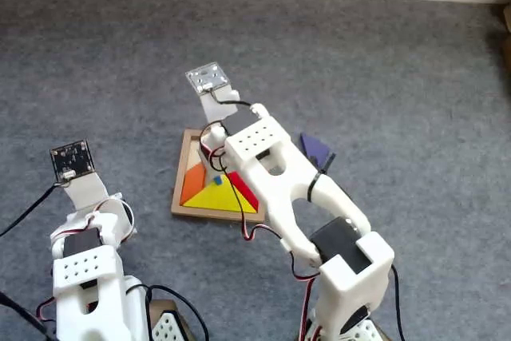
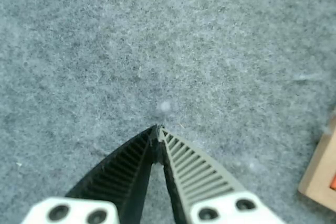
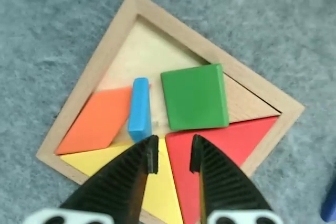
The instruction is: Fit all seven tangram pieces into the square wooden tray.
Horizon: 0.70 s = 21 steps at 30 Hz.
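I am hovering the right gripper (image 3: 173, 156) over the tray (image 3: 86, 74), jaws slightly parted and gripping nothing. The left gripper (image 2: 157, 129) is sitting closed and empty, off to one side of the tray. Inside the tray, the blue piece (image 3: 139, 109) is standing on edge beside the green square (image 3: 194, 97). I judge it needs tipping flat. Past the tray, a purple piece (image 1: 315, 148) is waiting.
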{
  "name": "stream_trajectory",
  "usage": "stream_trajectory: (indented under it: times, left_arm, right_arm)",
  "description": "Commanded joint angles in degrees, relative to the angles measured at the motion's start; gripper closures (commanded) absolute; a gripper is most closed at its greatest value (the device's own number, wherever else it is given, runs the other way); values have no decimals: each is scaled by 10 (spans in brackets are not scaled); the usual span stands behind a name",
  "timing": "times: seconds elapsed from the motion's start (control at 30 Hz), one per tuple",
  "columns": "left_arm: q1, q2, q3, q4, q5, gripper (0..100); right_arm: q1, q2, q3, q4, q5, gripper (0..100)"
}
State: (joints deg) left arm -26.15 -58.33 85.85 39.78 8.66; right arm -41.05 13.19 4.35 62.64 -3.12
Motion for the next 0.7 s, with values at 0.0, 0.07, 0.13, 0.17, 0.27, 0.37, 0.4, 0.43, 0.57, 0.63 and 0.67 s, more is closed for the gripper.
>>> stream_trajectory:
  times: [0.0, 0.07, 0.13, 0.17, 0.27, 0.37, 0.4, 0.43, 0.57, 0.63, 0.67]
  left_arm:
    - [12, -8, -17, -9, -6, 993]
    - [12, -8, -17, -9, -6, 993]
    - [12, -8, -17, -9, -6, 993]
    - [12, -8, -17, -9, -6, 993]
    - [12, -8, -17, -9, -6, 993]
    - [12, -8, -17, -9, -6, 993]
    - [12, -8, -17, -9, -6, 993]
    - [12, -8, -17, -9, -6, 993]
    - [12, -8, -17, -9, -6, 993]
    - [12, -8, -17, -9, -6, 993]
    - [12, -8, -17, -9, -6, 993]
  right_arm:
    - [2, -42, -14, 2, -4, 888]
    - [-11, -47, -13, 1, -2, 889]
    - [-30, -59, -13, 1, -1, 889]
    - [-37, -67, -13, 1, -1, 889]
    - [-51, -87, -13, 0, -1, 889]
    - [-55, -91, -9, -24, -1, 889]
    - [-55, -91, -9, -42, -1, 889]
    - [-55, -90, -7, -60, 0, 889]
    - [-44, -69, 20, -80, 20, 889]
    - [-35, -50, 19, -81, 36, 889]
    - [-32, -36, 19, -81, 39, 889]
